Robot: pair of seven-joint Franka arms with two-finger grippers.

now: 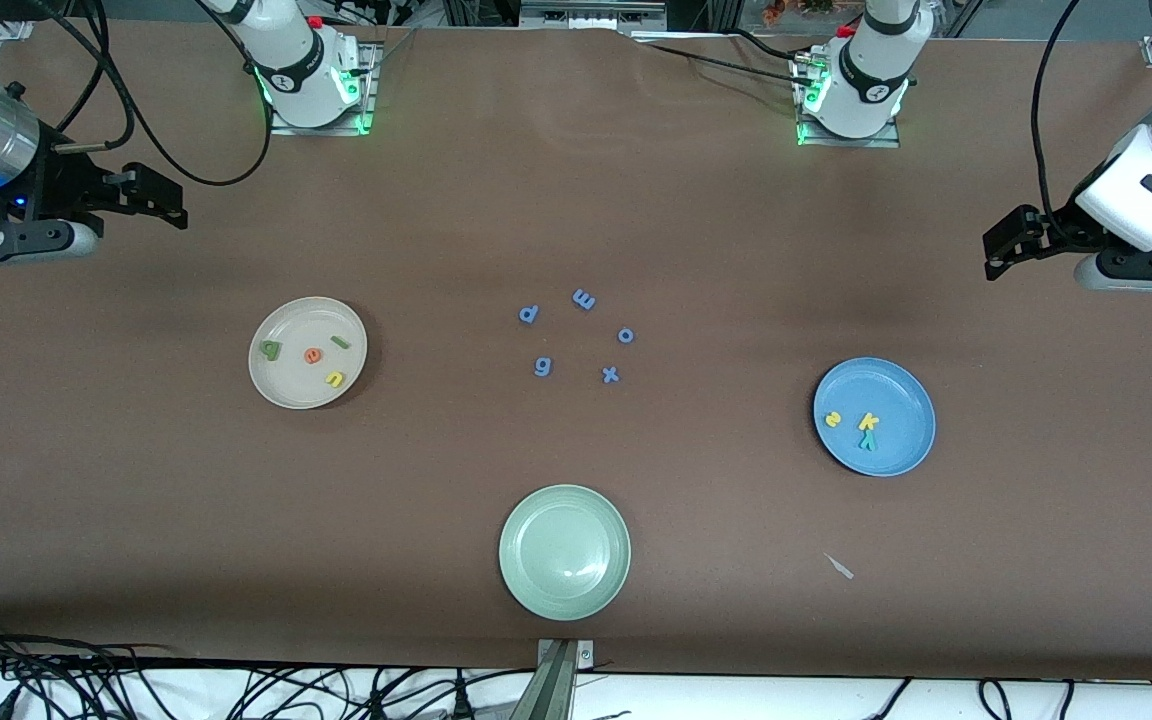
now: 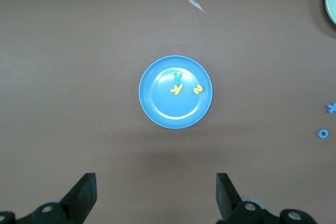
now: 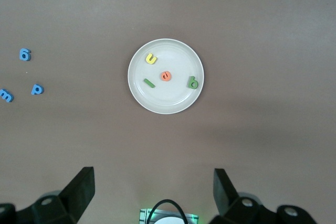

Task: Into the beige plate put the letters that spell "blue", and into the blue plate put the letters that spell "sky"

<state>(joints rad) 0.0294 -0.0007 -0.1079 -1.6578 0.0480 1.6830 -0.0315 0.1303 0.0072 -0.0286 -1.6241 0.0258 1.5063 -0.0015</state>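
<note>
The beige plate (image 1: 288, 388) (image 3: 168, 102) holds the green b (image 1: 270, 349), orange-red e (image 1: 313, 355), green l (image 1: 339, 341) and yellow u (image 1: 336, 378). In the blue plate (image 1: 898, 395) (image 2: 163, 106) lie the yellow s (image 1: 833, 420), yellow k (image 1: 868, 421) and teal y (image 1: 867, 438), the y touching the k. My right gripper (image 1: 161, 197) (image 3: 153, 190) hangs open and empty over bare table at the right arm's end. My left gripper (image 1: 1000, 251) (image 2: 156, 192) is open and empty too, high over the left arm's end. The left arm waits; the right still moves slowly.
A pale green plate (image 1: 536, 580) with nothing in it sits near the front edge. Several blue letters, among them p (image 1: 528, 314), m (image 1: 583, 298) and x (image 1: 610, 375), lie mid-table. A white scrap (image 1: 839, 566) lies nearer the camera than the blue plate.
</note>
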